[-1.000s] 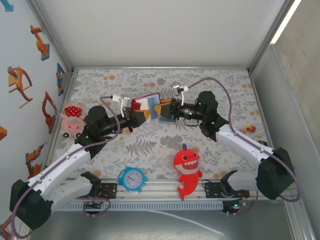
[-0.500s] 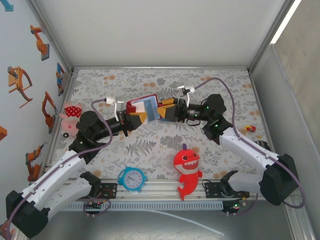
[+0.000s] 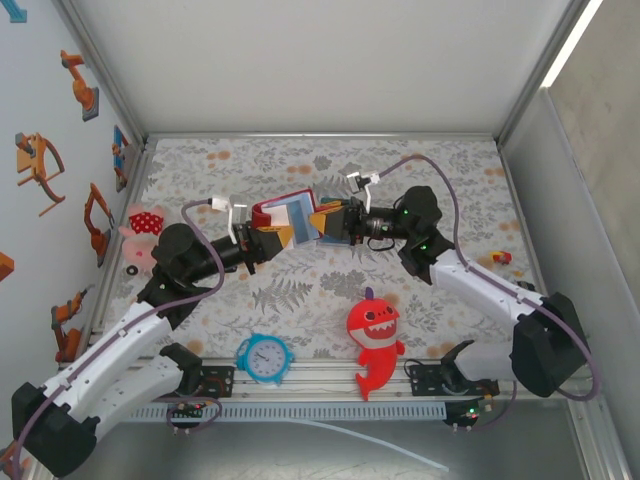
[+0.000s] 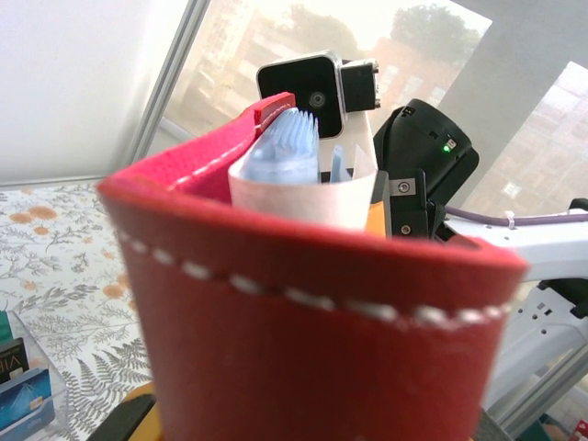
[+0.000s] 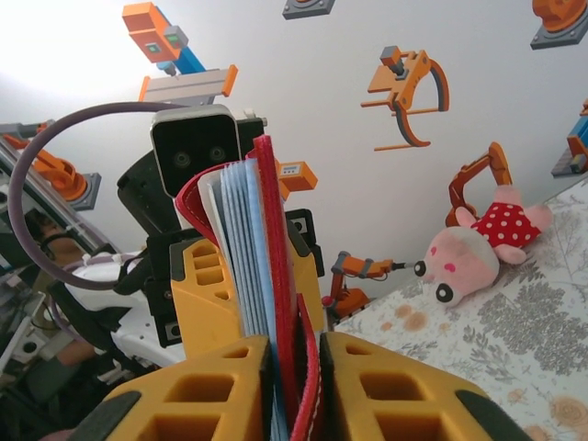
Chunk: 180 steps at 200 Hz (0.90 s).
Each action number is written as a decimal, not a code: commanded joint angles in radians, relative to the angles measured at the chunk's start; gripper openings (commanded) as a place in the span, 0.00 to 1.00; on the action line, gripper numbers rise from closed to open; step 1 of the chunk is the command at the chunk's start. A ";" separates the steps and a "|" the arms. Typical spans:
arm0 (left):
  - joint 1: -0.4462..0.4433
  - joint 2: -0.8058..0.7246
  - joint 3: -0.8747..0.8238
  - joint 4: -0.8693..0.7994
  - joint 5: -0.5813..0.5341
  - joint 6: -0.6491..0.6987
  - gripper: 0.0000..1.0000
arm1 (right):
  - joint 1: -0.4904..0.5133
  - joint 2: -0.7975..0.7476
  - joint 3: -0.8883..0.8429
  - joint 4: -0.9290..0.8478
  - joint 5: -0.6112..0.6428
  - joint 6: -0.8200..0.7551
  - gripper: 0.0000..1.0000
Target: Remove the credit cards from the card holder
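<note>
Near the front rail, the clock [image 3: 265, 357] and shark [image 3: 374, 338] lie about where anything dropped might skid. A drop is the main worry, because the holder [image 3: 285, 212] hangs in the air over the middle of the bench [image 3: 440, 170]. Some cards [image 4: 24, 393] lie flat on the bench beneath it (at the lower left corner of the left wrist view). The left pincer [image 3: 272, 237] is clenched on the holder's red outer wall. The right pincer [image 3: 327, 222] is clamped on the opposite edge, its yellow fingers [image 5: 216, 390] tight against a red flap and pale blue leaves. Whether a card sits in that pinch I cannot tell. If the right pincer has only leather, a pull would likely drag the holder out of the left grip rather than free a card. If it has several leaves, they may fan out and fall. Both arms reach forward and inward from their bases with elbows out. Their wrists are roughly level and point at each other, meeting nose to nose above mid-bench.
</note>
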<state>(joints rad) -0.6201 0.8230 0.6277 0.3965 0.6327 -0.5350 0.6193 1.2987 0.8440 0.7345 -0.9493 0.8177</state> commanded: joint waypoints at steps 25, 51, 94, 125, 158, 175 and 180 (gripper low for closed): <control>-0.004 -0.026 -0.005 0.082 0.041 0.000 0.11 | 0.003 0.017 0.020 0.039 -0.010 0.001 0.11; -0.003 -0.028 -0.014 0.112 0.055 -0.004 0.11 | 0.003 0.024 0.021 0.039 -0.012 0.002 0.10; -0.003 -0.033 -0.022 0.145 0.071 -0.009 0.11 | 0.003 0.034 0.021 0.039 -0.019 0.001 0.10; -0.004 -0.031 -0.018 0.137 0.072 -0.010 0.11 | 0.003 0.045 0.023 0.043 -0.034 0.007 0.15; -0.004 -0.006 0.000 0.091 0.029 -0.009 0.13 | 0.010 0.057 0.015 0.123 -0.072 0.054 0.27; -0.004 0.010 -0.002 0.108 0.025 -0.019 0.15 | 0.010 0.062 0.011 0.163 -0.081 0.076 0.31; -0.003 0.014 0.001 0.113 0.025 -0.022 0.16 | 0.011 0.063 0.010 0.169 -0.081 0.080 0.31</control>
<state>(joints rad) -0.6205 0.8188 0.5999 0.4530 0.6540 -0.5388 0.6182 1.3533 0.8444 0.8062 -0.9844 0.8593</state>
